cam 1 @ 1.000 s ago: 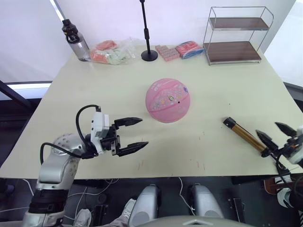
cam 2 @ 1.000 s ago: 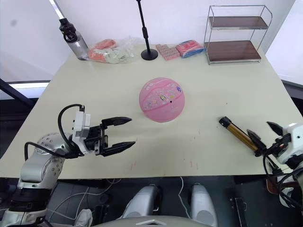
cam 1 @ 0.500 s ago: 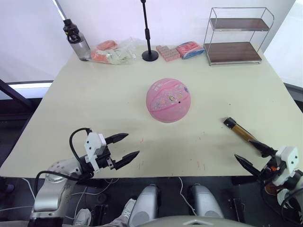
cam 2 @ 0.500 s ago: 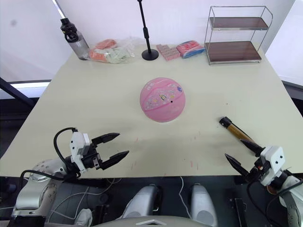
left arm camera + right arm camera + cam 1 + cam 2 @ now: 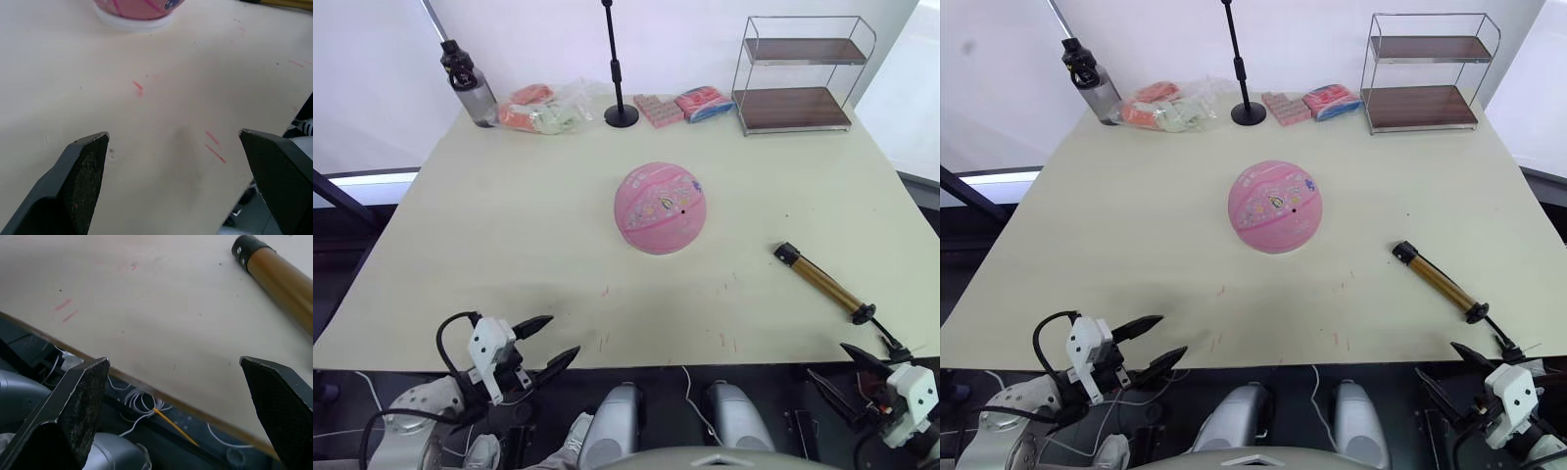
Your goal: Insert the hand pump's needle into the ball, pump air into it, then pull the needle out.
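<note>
Hand pump [image 5: 822, 284] on table, just beyond open, empty right end effector [image 5: 862, 369]; left end effector [image 5: 546, 340] open too.

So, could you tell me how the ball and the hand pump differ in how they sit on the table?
The ball is round, pink and mid-table; the hand pump is a slim gold-bronze cylinder lying flat near the robot's right front edge. The ball rests on a pale ring; the hand pump lies directly on the table. Neither is held.
</note>
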Robot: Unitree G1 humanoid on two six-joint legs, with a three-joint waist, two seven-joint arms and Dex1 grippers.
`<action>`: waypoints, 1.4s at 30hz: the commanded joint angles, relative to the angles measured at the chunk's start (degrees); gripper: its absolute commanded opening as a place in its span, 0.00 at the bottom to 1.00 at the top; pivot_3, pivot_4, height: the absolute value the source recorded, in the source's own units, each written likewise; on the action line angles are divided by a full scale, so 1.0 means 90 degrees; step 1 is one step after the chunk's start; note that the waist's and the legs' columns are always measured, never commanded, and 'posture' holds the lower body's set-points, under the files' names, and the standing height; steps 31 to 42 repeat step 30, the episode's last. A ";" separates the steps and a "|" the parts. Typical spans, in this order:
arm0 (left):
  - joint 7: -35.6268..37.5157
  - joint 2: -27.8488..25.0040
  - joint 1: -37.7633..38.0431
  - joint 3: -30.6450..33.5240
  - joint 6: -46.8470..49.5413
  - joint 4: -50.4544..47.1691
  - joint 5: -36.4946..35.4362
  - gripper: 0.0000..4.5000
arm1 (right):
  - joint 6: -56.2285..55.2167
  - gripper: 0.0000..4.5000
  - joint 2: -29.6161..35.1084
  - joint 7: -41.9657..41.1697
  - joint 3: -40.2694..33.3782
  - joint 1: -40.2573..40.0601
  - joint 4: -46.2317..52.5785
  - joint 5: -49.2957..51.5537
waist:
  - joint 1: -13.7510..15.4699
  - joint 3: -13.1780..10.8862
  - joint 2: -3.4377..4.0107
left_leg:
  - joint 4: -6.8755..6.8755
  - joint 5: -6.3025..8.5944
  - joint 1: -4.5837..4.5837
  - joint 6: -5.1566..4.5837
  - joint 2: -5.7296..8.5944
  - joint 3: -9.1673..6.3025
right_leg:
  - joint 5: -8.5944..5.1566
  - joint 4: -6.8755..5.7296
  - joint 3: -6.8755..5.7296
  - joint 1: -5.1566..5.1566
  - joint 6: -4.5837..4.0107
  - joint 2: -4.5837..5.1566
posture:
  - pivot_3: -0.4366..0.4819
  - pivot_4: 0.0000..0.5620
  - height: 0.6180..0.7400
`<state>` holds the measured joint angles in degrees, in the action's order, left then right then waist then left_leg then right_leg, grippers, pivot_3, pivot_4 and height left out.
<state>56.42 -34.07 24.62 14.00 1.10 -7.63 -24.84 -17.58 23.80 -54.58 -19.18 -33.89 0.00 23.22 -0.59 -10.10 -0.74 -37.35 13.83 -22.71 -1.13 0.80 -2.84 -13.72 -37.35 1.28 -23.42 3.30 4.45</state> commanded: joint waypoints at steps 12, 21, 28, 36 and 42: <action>-0.0185 0.0165 0.0244 0.0122 -0.0649 0.0148 0.0280 1.00 | 0.0061 0.99 0.0172 0.0069 -0.0136 0.0050 0.0553 0.0414 | 0.0016 0.0009 -0.0014 | 0.0004 0.0005 -0.0003 -0.0007 0.0000 0.0008 | 0.0000 0.0011 -0.0005 -0.0002 0.0001 0.0003 | 0.48 0.27 1.00; -0.0159 0.0173 0.0265 0.0083 -0.0737 0.0251 0.0279 1.00 | 0.0424 0.99 0.0071 0.0318 0.0260 0.0387 0.0900 0.0289 | 0.0029 0.0011 -0.0018 | 0.0006 0.0009 -0.0002 -0.0014 0.0000 0.0021 | 0.0001 0.0011 -0.0020 -0.0009 0.0002 -0.0002 | 0.48 0.27 1.00; -0.0208 0.0218 0.0299 0.0090 -0.0800 0.0236 0.0338 1.00 | 0.0474 0.99 -0.0076 0.0568 0.0697 0.0563 0.0949 0.0055 | 0.0031 0.0013 -0.0019 | 0.0006 0.0009 -0.0002 -0.0014 -0.0003 0.0010 | 0.0001 0.0009 -0.0030 -0.0007 0.0001 -0.0010 | 0.48 0.27 1.00; -0.0182 0.0226 0.0311 0.0087 -0.0802 0.0221 0.0313 1.00 | 0.0456 0.99 -0.0073 0.0580 0.0730 0.0560 0.0943 0.0045 | 0.0031 0.0013 -0.0019 | 0.0006 0.0009 -0.0003 -0.0014 -0.0004 0.0009 | 0.0001 0.0009 -0.0031 -0.0007 0.0001 -0.0011 | 0.48 0.27 1.00; -0.0182 0.0226 0.0311 0.0087 -0.0802 0.0221 0.0313 1.00 | 0.0456 0.99 -0.0073 0.0580 0.0730 0.0560 0.0943 0.0045 | 0.0031 0.0013 -0.0019 | 0.0006 0.0009 -0.0003 -0.0014 -0.0004 0.0009 | 0.0001 0.0009 -0.0031 -0.0007 0.0001 -0.0011 | 0.48 0.27 1.00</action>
